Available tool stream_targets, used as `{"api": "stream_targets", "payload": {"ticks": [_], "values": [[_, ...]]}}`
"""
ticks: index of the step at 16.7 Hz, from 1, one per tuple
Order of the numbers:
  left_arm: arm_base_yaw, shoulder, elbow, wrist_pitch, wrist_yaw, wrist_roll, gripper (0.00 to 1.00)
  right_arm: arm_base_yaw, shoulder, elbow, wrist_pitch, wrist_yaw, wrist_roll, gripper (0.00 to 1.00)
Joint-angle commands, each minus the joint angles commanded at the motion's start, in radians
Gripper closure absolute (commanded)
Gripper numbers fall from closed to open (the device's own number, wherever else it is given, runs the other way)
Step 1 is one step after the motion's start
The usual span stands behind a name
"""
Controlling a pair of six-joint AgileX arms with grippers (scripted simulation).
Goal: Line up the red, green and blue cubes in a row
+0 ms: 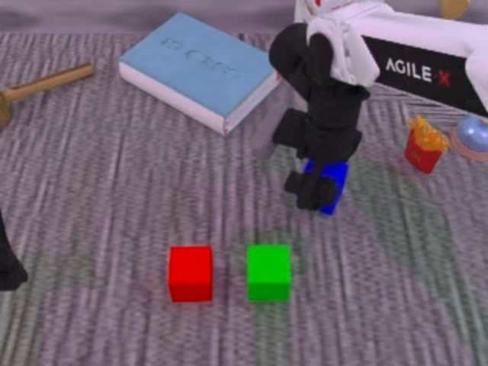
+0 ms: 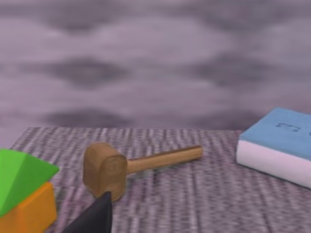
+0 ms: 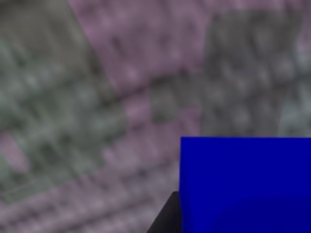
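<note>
The red cube (image 1: 190, 273) and the green cube (image 1: 268, 271) stand side by side near the table's front, a small gap between them. Behind and to the right of the green one is the blue cube (image 1: 332, 187), with my right gripper (image 1: 316, 185) shut on it from above. In the right wrist view the blue cube (image 3: 245, 184) fills the corner, and one dark finger (image 3: 167, 218) presses its side. My left gripper (image 1: 8, 267) is parked at the table's left edge, open; one fingertip (image 2: 95, 218) shows in its wrist view.
A light blue book (image 1: 200, 69) lies at the back centre and a wooden mallet (image 1: 46, 82) at the back left. A red fries carton (image 1: 425, 145) and a blue ball on a pink dish (image 1: 474, 137) stand at the right. A green-and-orange block (image 2: 22, 194) sits beside the left gripper.
</note>
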Motion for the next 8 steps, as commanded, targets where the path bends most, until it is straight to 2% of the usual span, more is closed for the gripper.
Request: {"api": "stream_targets", "payload": {"ticks": [3, 8], "values": [[0.000, 0.000, 0.000, 0.000, 0.000, 0.000, 0.00, 0.003, -0.028, 0.071, -0.101, -0.001, 0.000, 1.00], [0.000, 0.000, 0.000, 0.000, 0.000, 0.000, 0.00, -0.002, -0.032, 0.082, -0.114, -0.001, 0.002, 1.00]]}}
